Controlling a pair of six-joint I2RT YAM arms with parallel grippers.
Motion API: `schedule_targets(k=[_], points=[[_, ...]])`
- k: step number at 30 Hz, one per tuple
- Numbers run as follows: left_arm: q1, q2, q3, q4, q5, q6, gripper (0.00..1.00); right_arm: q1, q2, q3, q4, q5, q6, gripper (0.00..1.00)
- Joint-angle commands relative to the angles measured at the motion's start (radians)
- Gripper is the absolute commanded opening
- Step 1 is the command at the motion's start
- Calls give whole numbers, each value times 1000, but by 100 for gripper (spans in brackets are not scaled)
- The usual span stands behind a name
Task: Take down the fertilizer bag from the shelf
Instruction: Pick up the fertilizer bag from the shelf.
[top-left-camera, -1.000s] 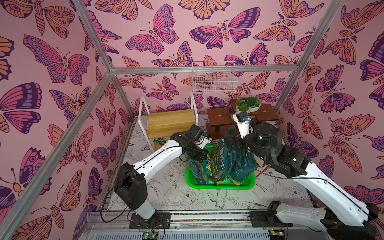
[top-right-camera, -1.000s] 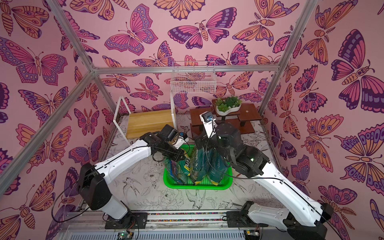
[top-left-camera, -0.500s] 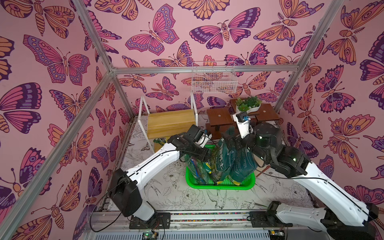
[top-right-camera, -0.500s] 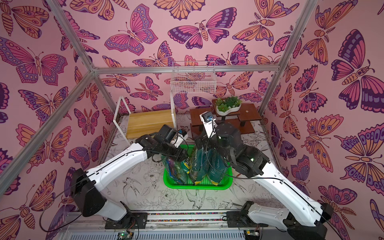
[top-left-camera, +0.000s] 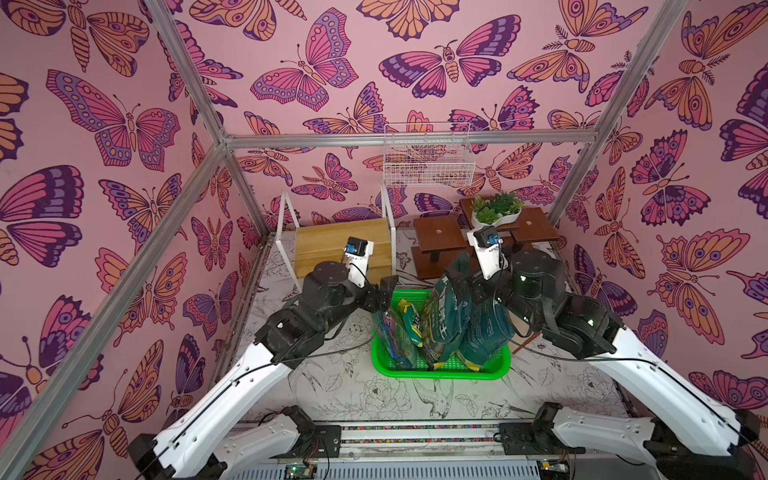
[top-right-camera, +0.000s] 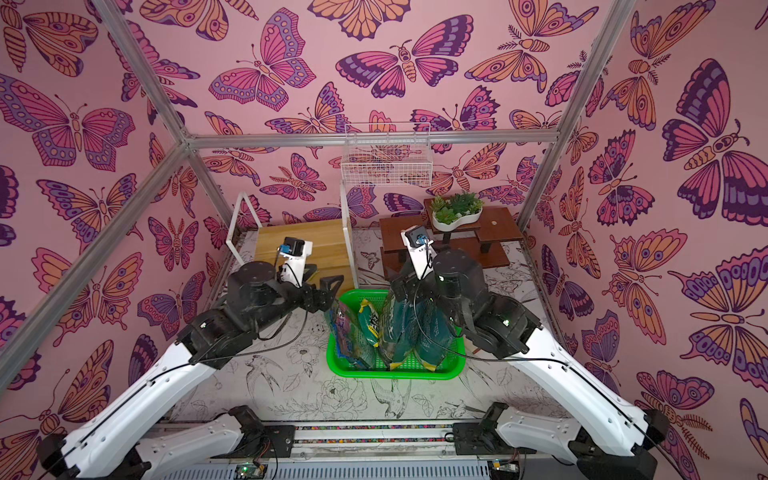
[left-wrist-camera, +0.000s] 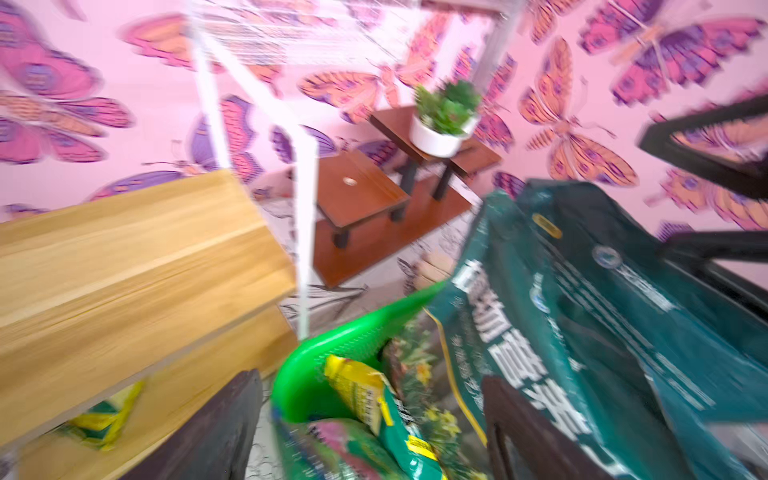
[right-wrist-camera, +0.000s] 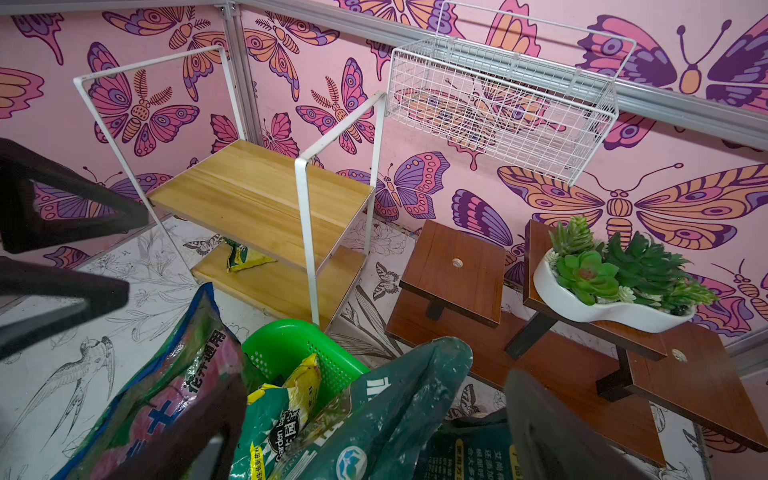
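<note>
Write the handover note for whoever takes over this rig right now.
The left end effector is open and empty above the green basket. The right end effector is open, straddling a dark green bag standing in it.
Done: the shelf has a bare top board; several bags stand in the basket.
To do: the small yellow-green bag lies on the lower board; take it down.

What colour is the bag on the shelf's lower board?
The bag is yellow and green; see right wrist view.

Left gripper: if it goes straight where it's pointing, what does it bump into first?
Most likely the small yellow-and-green bag in the green basket, which sits right ahead of the open left gripper. The pink flowery bag beside it looks about as close, so it might touch first.
</note>
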Motion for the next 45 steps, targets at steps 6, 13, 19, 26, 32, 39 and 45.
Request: schedule_targets(k=[6,13,19,26,32,39,45], points=[[414,-185,-206,71,152,-267,89,-7,-7,-4,15,0,18,99],[637,-229,-358,119,230,-420,89,-8,-12,-11,13,6,20,99],[916,-238,-480,244,385,-574,85,-8,-15,-9,0,16,11,99],[1018,-112,-521,382,455,-601,74,-9,-9,-1,-2,18,1,99],[1101,116,-555,640,592,-692,63,-10,-3,-2,-2,23,-9,99],[1110,382,-498,804,682,-759,63,-14,15,9,-5,21,-19,99],[1111,631,-365,867,821,-747,56,-17,24,-1,1,25,-26,99]])
